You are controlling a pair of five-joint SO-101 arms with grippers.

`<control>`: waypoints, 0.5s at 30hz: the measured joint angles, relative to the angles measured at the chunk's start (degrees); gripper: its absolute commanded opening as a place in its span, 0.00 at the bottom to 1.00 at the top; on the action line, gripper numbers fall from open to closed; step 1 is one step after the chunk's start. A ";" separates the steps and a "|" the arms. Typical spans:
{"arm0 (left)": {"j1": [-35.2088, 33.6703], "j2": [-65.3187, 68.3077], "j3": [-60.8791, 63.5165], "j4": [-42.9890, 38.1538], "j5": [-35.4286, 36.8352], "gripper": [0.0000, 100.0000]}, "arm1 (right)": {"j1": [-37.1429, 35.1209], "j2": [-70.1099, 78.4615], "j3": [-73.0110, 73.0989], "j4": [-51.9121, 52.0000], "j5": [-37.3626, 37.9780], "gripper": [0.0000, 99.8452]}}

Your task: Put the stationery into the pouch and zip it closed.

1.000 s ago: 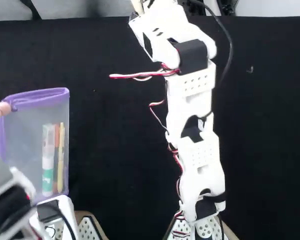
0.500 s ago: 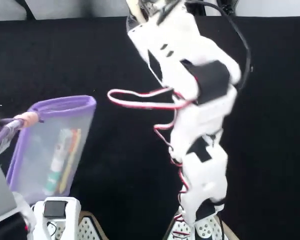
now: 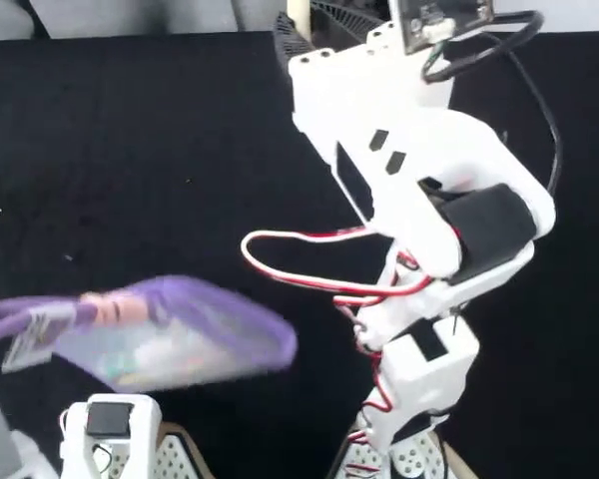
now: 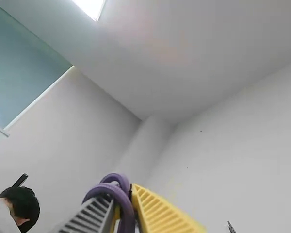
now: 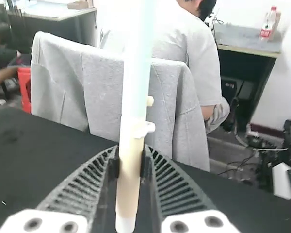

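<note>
A clear pouch with purple trim hangs tilted, almost flat, over the table's front left. Blurred stationery shows inside it. Its purple strap runs off to the left. In the left wrist view that purple strap is pinched between the grey and yellow fingers of my left gripper, which points up at the ceiling. My right gripper is shut on a cream pen held upright. From the high view this right gripper is raised at the table's far side, the pen sticking up from it.
A black cloth covers the table. The right arm's white body rises over the middle right, with red and white cables looping off it. Both arm bases stand at the front edge.
The pouch has swung from hanging upright at the left to lying tilted and lower, nearer the front. The right arm has lifted and folded back, its gripper staying at the far side.
</note>
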 measured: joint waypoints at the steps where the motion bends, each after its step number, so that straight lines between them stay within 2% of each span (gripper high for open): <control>1: 0.09 0.00 -0.53 0.62 0.00 0.03 | 0.00 0.00 0.00 0.00 -1.14 0.01; 6: 0.09 0.00 -0.79 1.32 0.00 0.03 | 0.00 0.00 0.00 0.00 -4.22 0.01; 15: 0.09 0.00 0.88 0.35 0.00 0.03 | 0.00 -9.41 0.44 0.18 -4.57 0.01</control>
